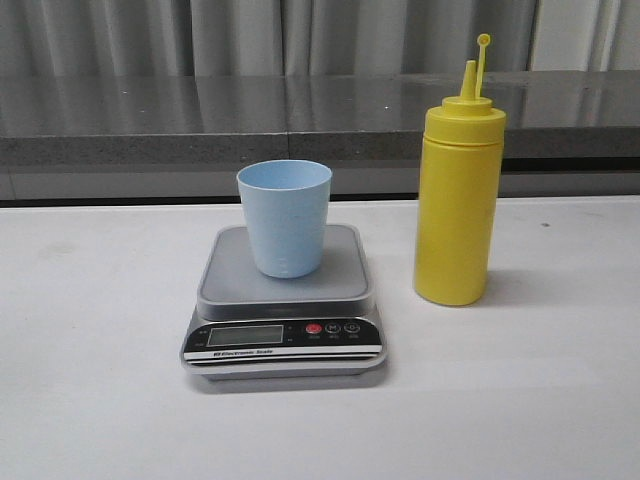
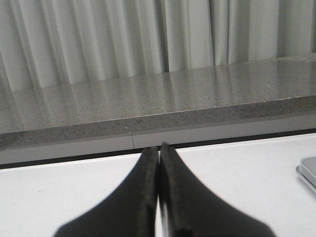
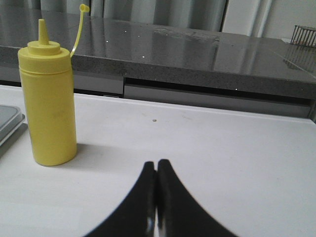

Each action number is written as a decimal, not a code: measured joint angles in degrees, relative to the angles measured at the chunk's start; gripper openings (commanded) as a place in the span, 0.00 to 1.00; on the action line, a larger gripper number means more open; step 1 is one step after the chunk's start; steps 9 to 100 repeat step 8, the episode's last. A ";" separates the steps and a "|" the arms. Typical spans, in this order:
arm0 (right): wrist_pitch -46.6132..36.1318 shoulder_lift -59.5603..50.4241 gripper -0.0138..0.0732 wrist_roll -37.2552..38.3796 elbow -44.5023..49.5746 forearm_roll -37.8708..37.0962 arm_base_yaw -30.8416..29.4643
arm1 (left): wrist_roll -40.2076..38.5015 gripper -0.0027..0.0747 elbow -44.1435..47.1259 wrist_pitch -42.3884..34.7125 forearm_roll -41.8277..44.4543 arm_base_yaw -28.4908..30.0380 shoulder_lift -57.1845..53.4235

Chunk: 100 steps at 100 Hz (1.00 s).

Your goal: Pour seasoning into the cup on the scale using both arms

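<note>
Bottle point(image 1: 459, 190) stands upright on the counter point(image 1: 90, 330), just right of the scale point(image 1: 285, 300), not touching it; nozzle uncapped, tethered cap sticking up, so it looks ready to pour. Cup point(image 1: 284, 217) sits upright and centred on the platform, probably so the added weight registers. It looks empty.

Neither arm holds anything. Left pincer point(image 2: 158, 153) is clenched, tips together, well above bare counter left of the scale. Right pincer point(image 3: 156, 168) likewise clenched, right of the bottle and well apart.

Front panel reads "Electronic Scale"; LCD digits unreadable. Bottle shows no label.
</note>
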 measured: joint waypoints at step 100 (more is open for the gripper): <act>0.00 0.00 0.02 0.00 0.00 0.00 0.00 | 0.00 0.01 0.00 0.00 0.00 0.00 0.00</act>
